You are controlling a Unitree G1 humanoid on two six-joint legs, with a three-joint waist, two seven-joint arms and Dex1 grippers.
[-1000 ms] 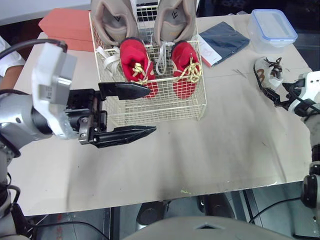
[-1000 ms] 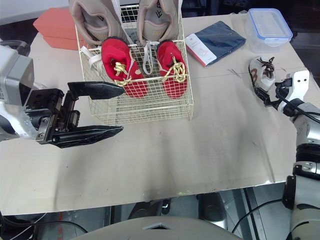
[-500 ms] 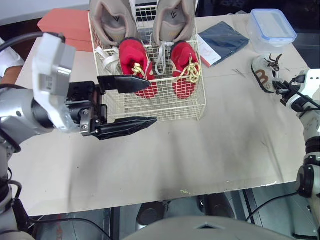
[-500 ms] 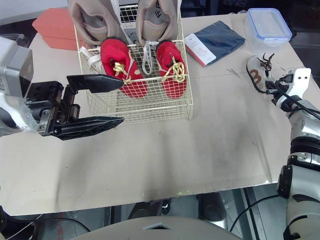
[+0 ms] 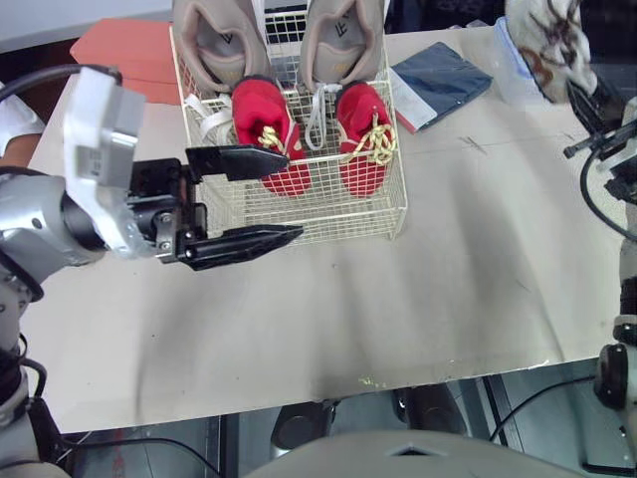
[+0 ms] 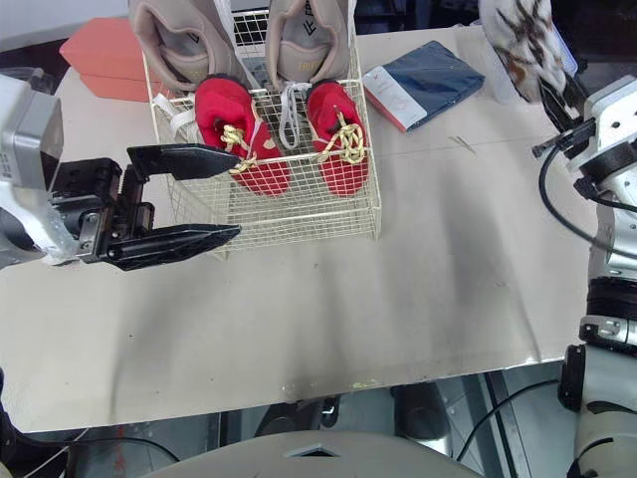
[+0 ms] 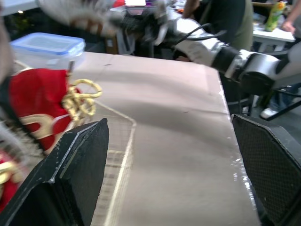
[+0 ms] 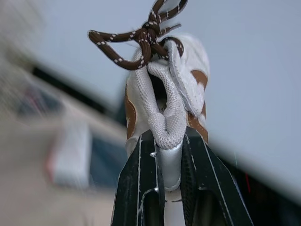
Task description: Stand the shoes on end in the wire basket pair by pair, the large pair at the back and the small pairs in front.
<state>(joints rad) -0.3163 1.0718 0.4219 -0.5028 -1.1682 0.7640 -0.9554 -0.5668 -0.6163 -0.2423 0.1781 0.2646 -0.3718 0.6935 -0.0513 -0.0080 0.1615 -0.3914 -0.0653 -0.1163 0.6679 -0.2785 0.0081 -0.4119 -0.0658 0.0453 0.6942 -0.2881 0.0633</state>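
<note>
The wire basket (image 5: 299, 214) stands at the back middle of the table. Two large beige shoes (image 5: 214, 40) stand on end at its back, and two small red shoes (image 5: 261, 124) with yellow laces stand in front of them. My left gripper (image 5: 307, 195) hangs open at the basket's front left corner, holding nothing. At the far right my right gripper (image 8: 168, 141) is shut on the heel of a small white shoe (image 5: 542, 45) with brown laces, raised well above the table.
An orange box (image 5: 124, 45) lies behind the basket on the left. A dark blue packet (image 5: 438, 80) and a clear lidded container (image 5: 510, 80) sit at the back right. Bare tabletop (image 5: 398, 299) spreads in front of the basket to the near edge.
My right gripper closed on the white shoe and lifted it off the table, up and toward the back. The left gripper stayed open near the basket, shifting only slightly.
</note>
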